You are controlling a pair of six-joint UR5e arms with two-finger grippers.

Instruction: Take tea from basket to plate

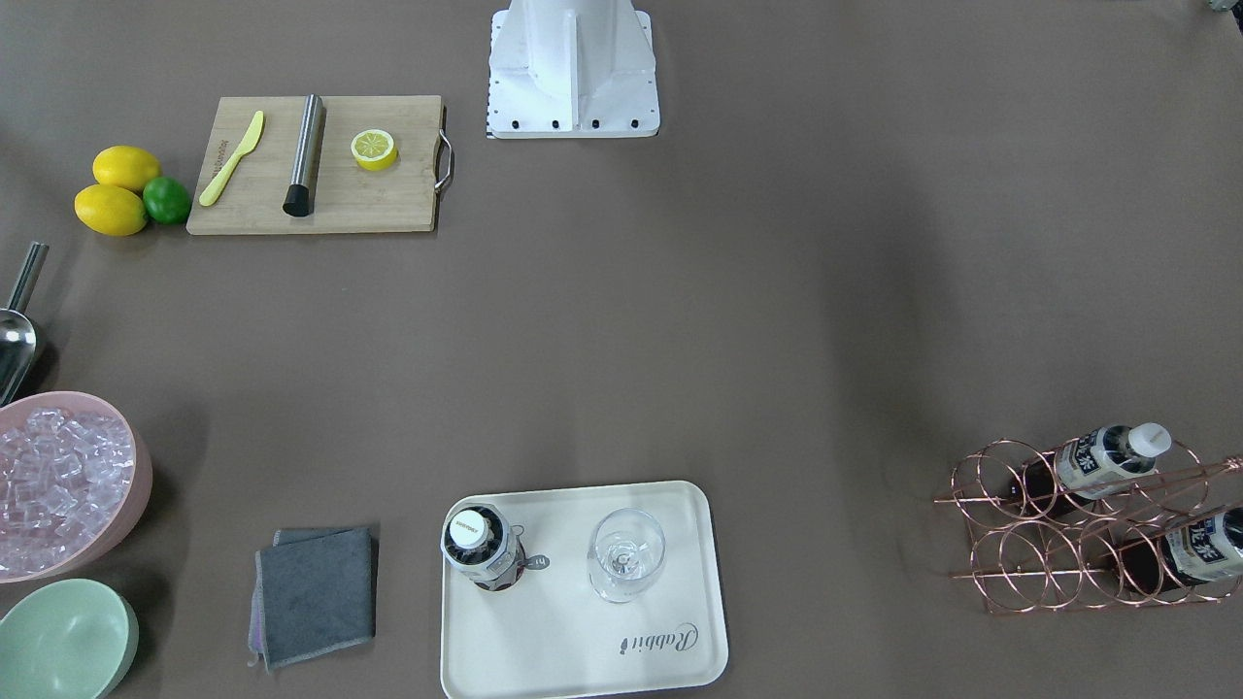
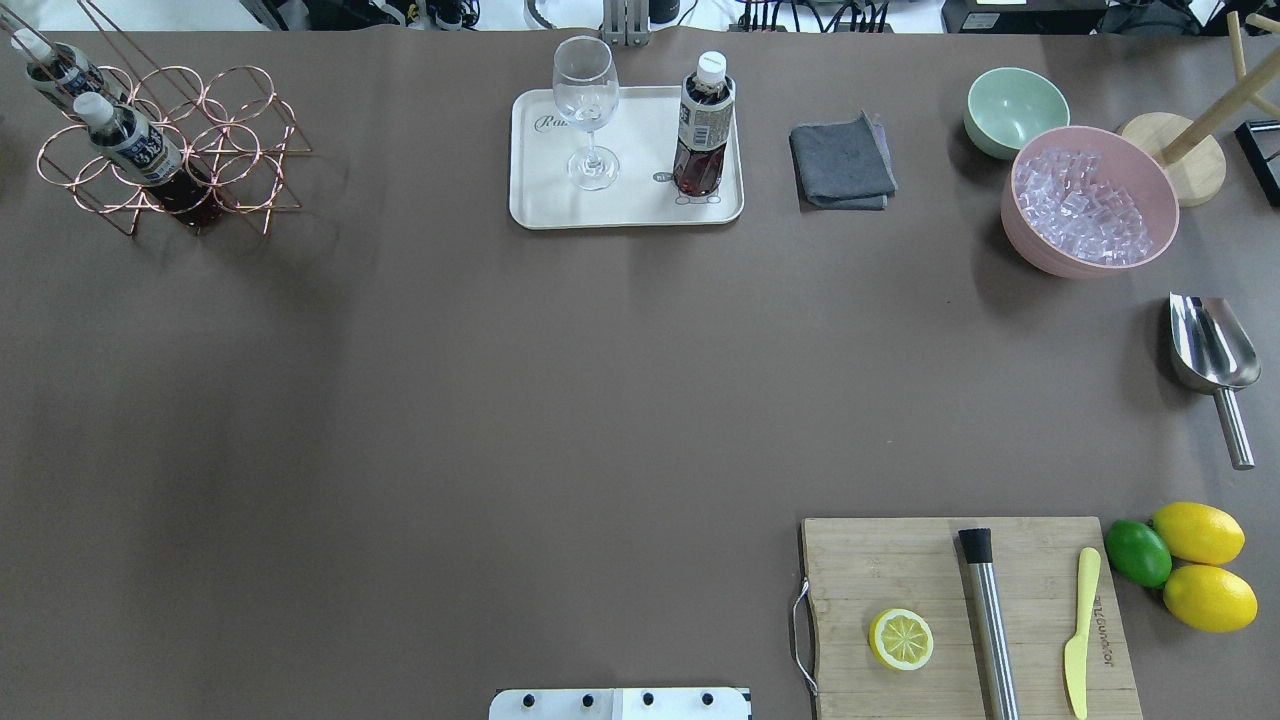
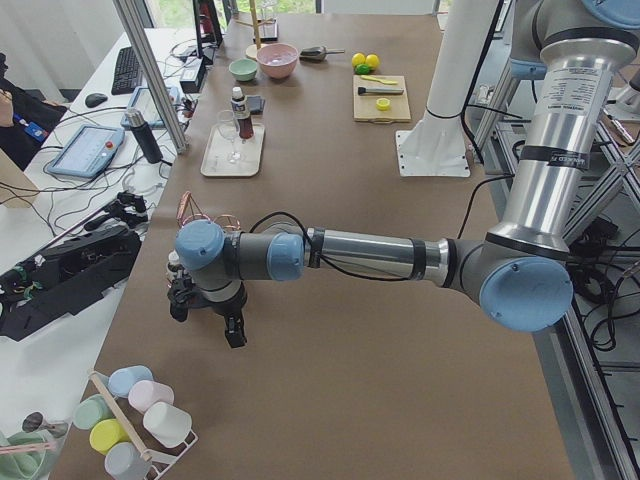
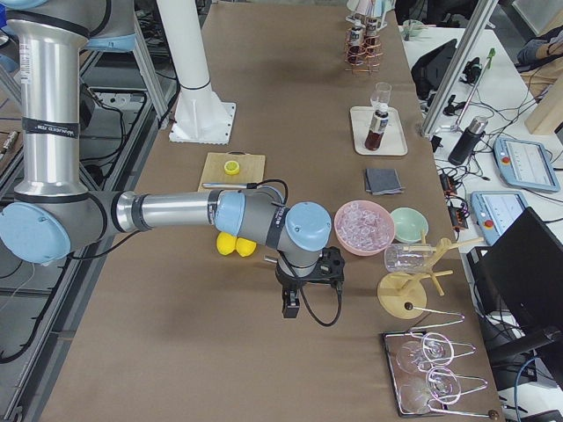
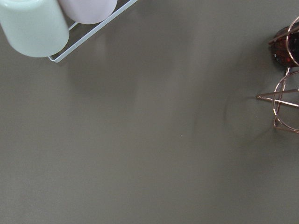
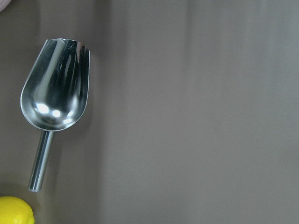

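Tea (image 2: 706,125) stood upright on plate (image 2: 630,208), two others in basket (image 2: 215,140). Placement judged complete; next, keep arms clear. Left gripper (image 3: 233,328), right gripper (image 4: 291,304): jaws open.

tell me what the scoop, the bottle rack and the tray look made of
Scoop: polished steel by its look, with mirror-bright highlights. Bottle rack: thin metal wire, shiny copper-pink finish. Tray: probably plastic or melamine, smooth cream surface with soft sheen; cannot be sure.
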